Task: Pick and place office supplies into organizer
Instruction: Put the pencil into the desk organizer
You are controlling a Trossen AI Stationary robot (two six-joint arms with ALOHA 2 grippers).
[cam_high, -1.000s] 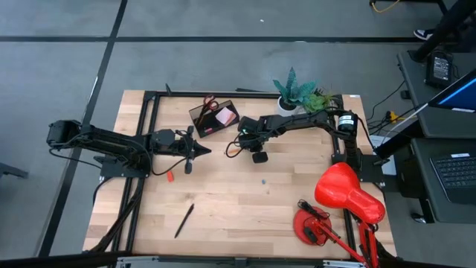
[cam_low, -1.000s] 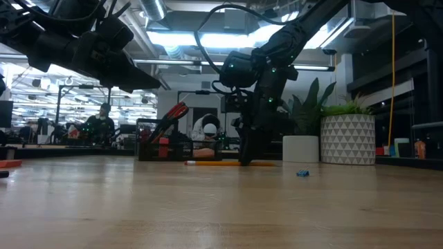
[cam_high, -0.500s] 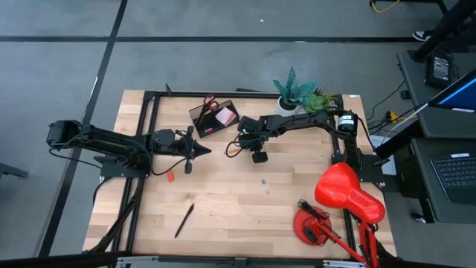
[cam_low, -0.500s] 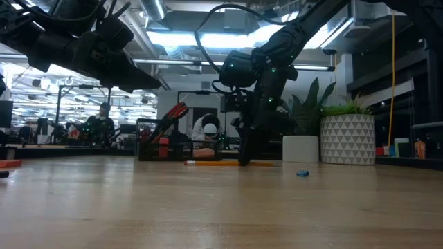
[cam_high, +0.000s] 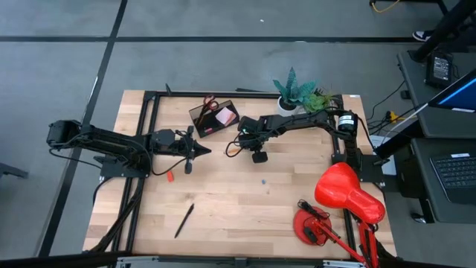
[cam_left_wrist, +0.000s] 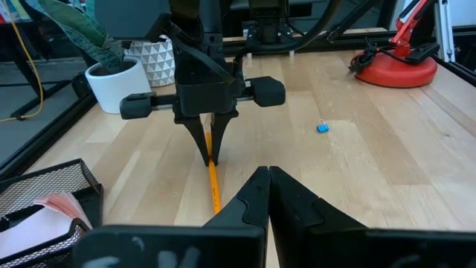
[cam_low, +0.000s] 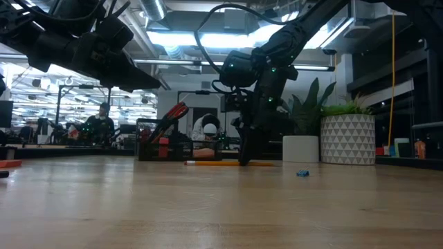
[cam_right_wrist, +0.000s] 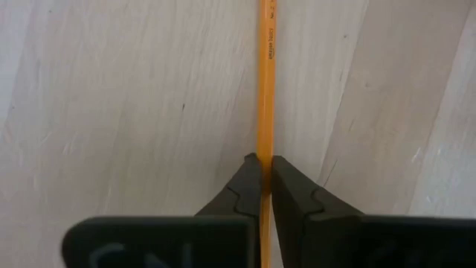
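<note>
An orange pencil (cam_right_wrist: 266,82) lies flat on the wooden table just in front of the organizer (cam_high: 213,117). My right gripper (cam_right_wrist: 265,177) points down at it and is shut on it; the left wrist view shows the same gripper (cam_left_wrist: 209,159) on the pencil (cam_left_wrist: 214,190). The organizer, a dark tray at the far middle of the table, holds red-handled scissors (cam_high: 209,102) and a pink sticky-note pad (cam_high: 224,116). My left gripper (cam_high: 207,151) hangs shut and empty above the table left of the pencil. A black pen (cam_high: 184,220) and a red eraser (cam_high: 169,176) lie loose. My right gripper pinches the pencil's shaft (cam_right_wrist: 265,152) between its two fingertips, one on each long side. The fingers come from above, pointing steeply down, and lie across the pencil. The pencil (cam_low: 214,163) lies level on the table.
Two potted plants (cam_high: 299,92) stand at the far edge behind the right arm. A red desk lamp (cam_high: 338,202) fills the near right corner. A small blue bit (cam_high: 262,180) lies mid-table. A black frame (cam_high: 141,134) runs along the table's left side.
</note>
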